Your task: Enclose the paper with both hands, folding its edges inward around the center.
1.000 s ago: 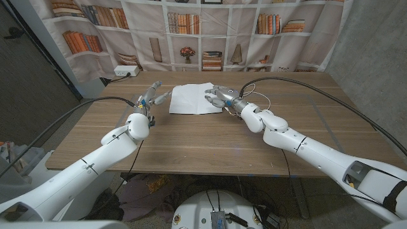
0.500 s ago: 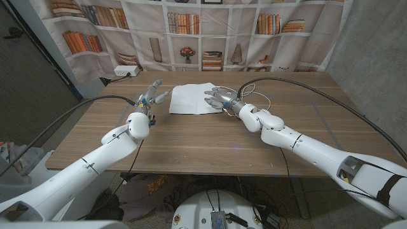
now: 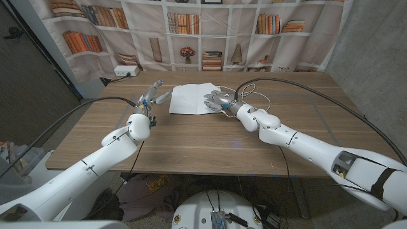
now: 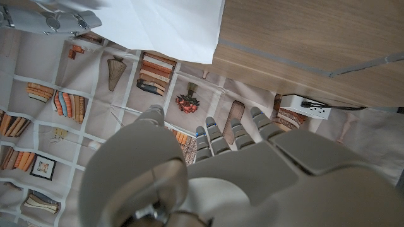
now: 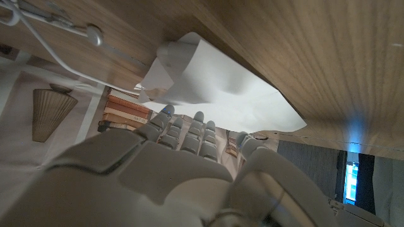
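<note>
So the right hand (image 3: 215, 100) has its fingers spread and held over the right edge of the white paper sheet (image 3: 191, 98), hovering just above it and not actually clamped on anything as far as I can see. The left hand (image 3: 151, 95) sits just beside the sheet's left edge, fingers apart, holding nothing, with its fingertips close to the paper but I can't tell if they're touching. The paper itself lies mostly flat on the wooden table (image 3: 191, 137), toward the far middle, between the two hands.

My read on the step: this is the very start of the enclosing. One hand is just above the sheet, the other is lined up beside it, and no edge is folded inward yet. The next move probably calls for each hand to get onto its side of the sheet, then both hands to curl and drag the edges toward the center together, so the paper bunches instead of just sliding across the wood.

What the views add: the head camera gives the layout, both arms and the sheet between them. The right wrist camera shows something the head one doesn't, that the paper (image 5: 218, 88) is already buckled and lifted near that hand (image 5: 183, 164). The left wrist camera shows its own hand (image 4: 214, 170) with open fingers and the sheet's edge (image 4: 170, 28) hanging ahead of them, with a gap.
</note>
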